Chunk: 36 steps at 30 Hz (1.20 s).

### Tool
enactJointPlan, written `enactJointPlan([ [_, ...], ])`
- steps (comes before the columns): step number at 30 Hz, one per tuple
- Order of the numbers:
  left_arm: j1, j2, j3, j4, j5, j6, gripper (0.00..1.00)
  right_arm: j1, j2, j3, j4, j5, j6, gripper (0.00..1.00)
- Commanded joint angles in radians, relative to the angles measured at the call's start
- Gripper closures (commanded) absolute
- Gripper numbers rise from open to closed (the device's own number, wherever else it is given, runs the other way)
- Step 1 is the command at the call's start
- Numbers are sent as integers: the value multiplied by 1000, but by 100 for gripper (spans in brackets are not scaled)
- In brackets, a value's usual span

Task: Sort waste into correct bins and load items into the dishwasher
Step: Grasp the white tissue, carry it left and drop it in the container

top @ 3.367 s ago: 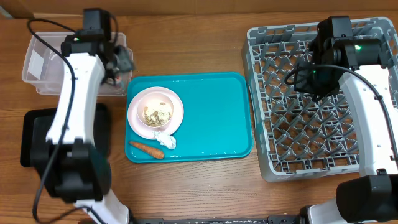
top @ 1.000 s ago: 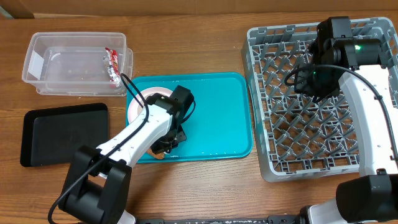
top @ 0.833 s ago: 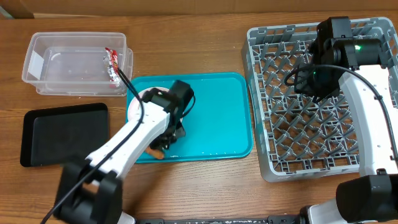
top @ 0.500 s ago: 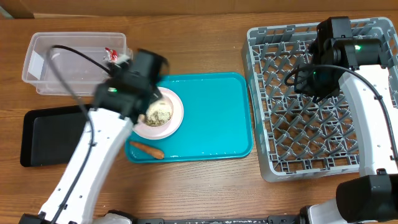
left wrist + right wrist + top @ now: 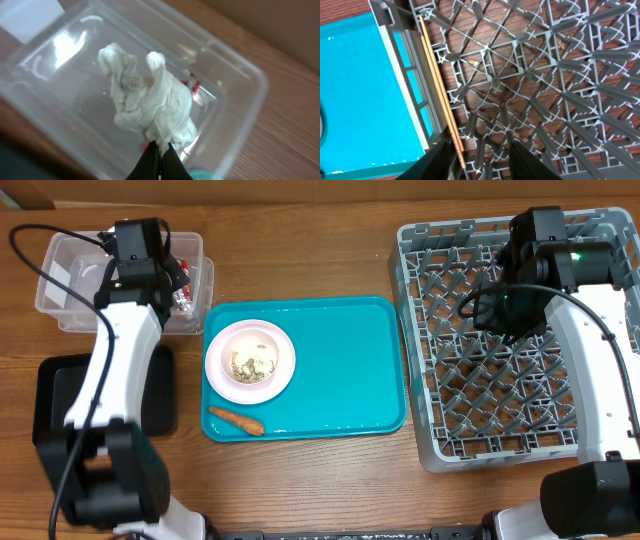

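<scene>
My left gripper (image 5: 160, 152) is shut on a crumpled white tissue (image 5: 150, 102) and holds it over the clear plastic tub (image 5: 235, 75). Bits of the red-and-silver wrapper (image 5: 192, 85) show inside the tub behind the tissue. In the overhead view the left gripper (image 5: 168, 277) hangs over the tub's right end, beside the wrapper (image 5: 183, 293). A white plate (image 5: 250, 360) with beige food scraps and an orange carrot (image 5: 237, 420) lie on the teal tray (image 5: 340, 370). My right gripper (image 5: 480, 161) stands open over the grey dish rack (image 5: 545, 75). The wooden chopsticks (image 5: 439, 85) lie along the rack's left edge.
The black tray (image 5: 50, 395) lies below the tub at the left, partly under my left arm. The dish rack (image 5: 470, 440) fills the right side, with my right arm (image 5: 590, 310) reaching over its back corner. Bare wooden table surrounds the trays.
My left arm has swung from the teal tray up and left to the clear tub, taking the tissue off the tray. The right arm has not moved.
</scene>
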Motion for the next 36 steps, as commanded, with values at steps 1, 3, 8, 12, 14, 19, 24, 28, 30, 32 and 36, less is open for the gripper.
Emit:
enactJointPlan([
  [1, 34, 68, 5, 56, 78, 53, 95, 3, 2, 6, 4, 5, 3, 59],
  [3, 42, 85, 5, 75, 79, 57, 80, 3, 2, 6, 0, 5, 3, 59],
  [8, 38, 56, 50, 43, 135, 162, 50, 3, 2, 6, -15, 5, 3, 59],
  [12, -5, 2, 150, -153, 250, 165, 51, 3, 2, 6, -3, 6, 3, 58],
  [14, -44, -21, 175, -237, 317, 165, 51, 3, 2, 6, 4, 6, 3, 58],
  [19, -161, -29, 172, -378, 364, 164, 50, 3, 2, 6, 0, 5, 3, 58],
  [24, -292, 4, 167, -507, 349, 164, 50, 3, 2, 6, -13, 5, 3, 55],
  [28, -370, 56, 167, -584, 330, 103, 53, 3, 2, 6, -21, 5, 3, 53],
  [30, -396, 82, 167, -604, 311, 39, 52, 3, 2, 6, -25, 5, 3, 53],
  [32, -410, 101, 167, -605, 297, -8, 51, 3, 2, 6, -24, 5, 3, 53],
  [36, -415, 133, 167, -592, 298, -106, 51, 3, 2, 6, -25, 3, 3, 53],
])
